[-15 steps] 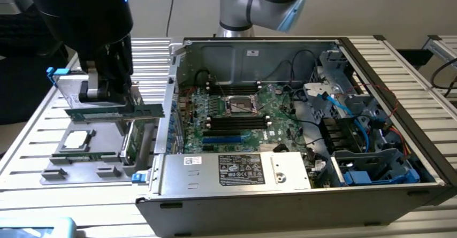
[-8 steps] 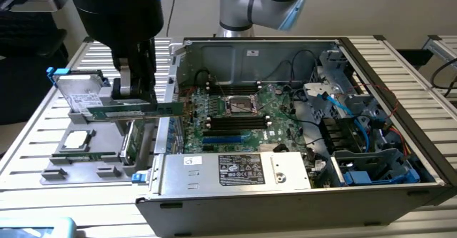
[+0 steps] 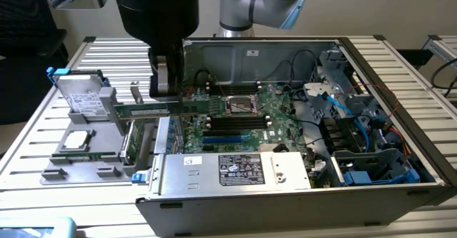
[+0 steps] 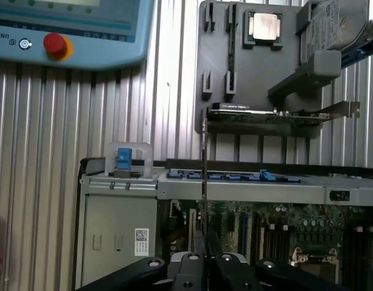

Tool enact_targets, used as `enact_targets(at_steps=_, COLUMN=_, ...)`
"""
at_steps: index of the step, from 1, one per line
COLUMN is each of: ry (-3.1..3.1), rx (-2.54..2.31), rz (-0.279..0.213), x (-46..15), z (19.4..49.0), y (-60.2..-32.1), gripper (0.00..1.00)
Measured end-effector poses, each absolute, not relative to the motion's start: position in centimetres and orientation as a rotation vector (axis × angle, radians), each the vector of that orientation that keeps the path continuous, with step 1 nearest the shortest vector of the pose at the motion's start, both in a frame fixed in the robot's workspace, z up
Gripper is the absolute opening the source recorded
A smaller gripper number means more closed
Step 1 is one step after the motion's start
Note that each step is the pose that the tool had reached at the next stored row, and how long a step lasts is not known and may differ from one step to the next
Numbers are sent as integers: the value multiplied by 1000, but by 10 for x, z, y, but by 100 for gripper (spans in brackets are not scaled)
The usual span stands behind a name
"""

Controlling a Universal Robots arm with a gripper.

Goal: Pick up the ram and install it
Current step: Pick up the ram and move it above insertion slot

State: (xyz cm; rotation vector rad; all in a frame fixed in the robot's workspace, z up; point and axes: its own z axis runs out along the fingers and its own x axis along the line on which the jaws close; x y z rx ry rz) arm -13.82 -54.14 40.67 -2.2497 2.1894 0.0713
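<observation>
Ram [image 3: 146,110]: pinched in the closed claw [image 3: 166,100], carried over the case [image 3: 286,48] edge at the exterior view's left, long axis parallel to the black slots [image 3: 238,121], which lie toward that view's right.

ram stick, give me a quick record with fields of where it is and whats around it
ram: held level in the air, over the computer case wall on the exterior view's left
pincer: shut on the ram
installed: no, not in a slot
computer case: open, motherboard exposed
grey fixture: beside the case, carrying a hard drive
</observation>
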Motion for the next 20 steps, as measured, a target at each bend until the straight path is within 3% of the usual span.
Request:
enact_targets(at_steps=9, ry=2191, rx=-2251, rz=69, x=-97, z=405, y=-536, gripper=13)
enact_targets(at_steps=20, ry=2196, rx=-2256, rz=57, x=-53, z=394, y=-507, gripper=13)
